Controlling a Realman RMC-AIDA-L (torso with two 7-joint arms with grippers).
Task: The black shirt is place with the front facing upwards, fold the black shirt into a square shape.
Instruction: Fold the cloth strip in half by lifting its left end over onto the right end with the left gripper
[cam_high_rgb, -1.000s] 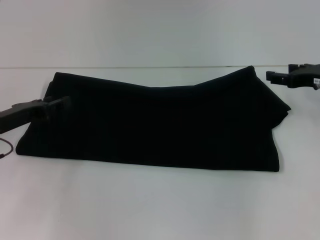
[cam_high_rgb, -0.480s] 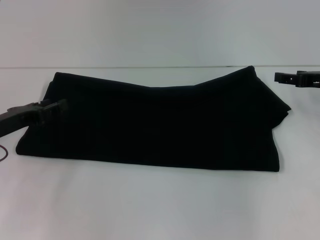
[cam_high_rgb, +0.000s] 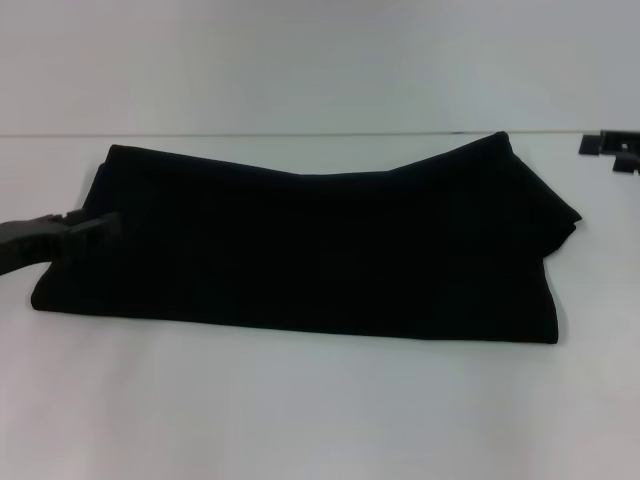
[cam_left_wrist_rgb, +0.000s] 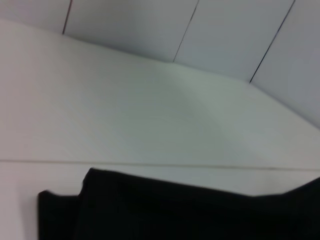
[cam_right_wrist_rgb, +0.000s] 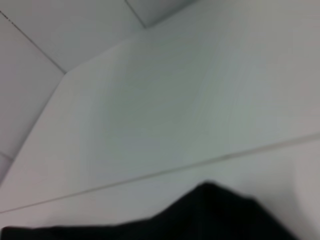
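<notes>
The black shirt (cam_high_rgb: 310, 245) lies on the white bench (cam_high_rgb: 320, 410), folded into a wide band, long side running left to right. My left end effector (cam_high_rgb: 95, 225) sits at the band's left end; whether it is open or closed on cloth, I cannot tell. My right end effector (cam_high_rgb: 610, 148) hangs off beyond the right end, clear of the fabric, fingers open. To form a square, I judge each end needs a grip through all layers, then an even fold inward.
</notes>
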